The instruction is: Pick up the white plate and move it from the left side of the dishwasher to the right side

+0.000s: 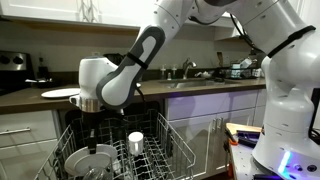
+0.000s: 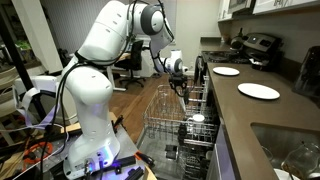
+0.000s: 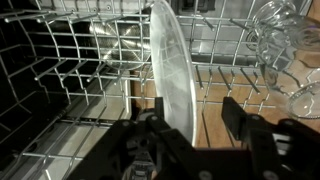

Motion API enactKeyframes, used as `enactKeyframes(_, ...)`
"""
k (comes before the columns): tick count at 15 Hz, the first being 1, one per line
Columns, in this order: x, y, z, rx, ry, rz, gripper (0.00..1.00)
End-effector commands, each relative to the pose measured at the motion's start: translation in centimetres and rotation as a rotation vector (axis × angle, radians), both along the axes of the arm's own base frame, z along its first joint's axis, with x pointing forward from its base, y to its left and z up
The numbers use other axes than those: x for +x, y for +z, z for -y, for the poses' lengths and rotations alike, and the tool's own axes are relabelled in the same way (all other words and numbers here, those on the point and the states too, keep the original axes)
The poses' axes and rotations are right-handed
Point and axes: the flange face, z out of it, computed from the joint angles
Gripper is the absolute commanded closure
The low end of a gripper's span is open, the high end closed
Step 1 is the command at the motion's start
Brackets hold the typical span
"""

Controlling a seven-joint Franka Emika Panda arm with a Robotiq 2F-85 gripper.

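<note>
The white plate [image 3: 170,70] stands on edge in the dishwasher's wire rack [image 3: 70,70]. In the wrist view it is seen edge-on, running from the top of the picture down between my fingers. My gripper [image 3: 195,125] is open. The plate's rim lies close to one finger, and a wide gap separates it from the other. In an exterior view the gripper [image 1: 92,122] hangs low over one end of the pulled-out rack [image 1: 165,140], just above the plate [image 1: 92,158]. From the opposite side the gripper [image 2: 182,88] is at the far end of the rack [image 2: 160,110].
A small white cup [image 1: 135,141] stands in the rack and also shows in an exterior view [image 2: 197,119]. Clear glasses [image 3: 285,45] sit in the rack beside the plate. Two flat white plates [image 2: 258,91] [image 2: 226,71] lie on the dark counter. A sink [image 2: 290,150] is nearby.
</note>
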Motion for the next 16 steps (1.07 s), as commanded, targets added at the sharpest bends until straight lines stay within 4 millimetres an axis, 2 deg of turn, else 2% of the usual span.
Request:
enactKeyframes(1,0.4,-0.5,0.7,0.059,0.028,0.001,0.51)
enactKeyframes(2,0.4,-0.6,0.9,0.066,0.031,-0.001,0.60)
enactKeyframes(3,0.4,-0.7,1.0,0.069,0.034,-0.002,0.62)
enactKeyframes(6,0.4,-0.7,1.2,0.075,0.038,-0.010,0.82)
enactKeyframes(8,0.4,-0.6,1.2,0.078,0.039,-0.017,0.92)
enactKeyframes(11,0.2,-0.2,1.3,0.096,0.044,-0.034,0.97)
enactKeyframes(16,0.2,0.6,2.2,0.135,0.070,-0.041,0.93)
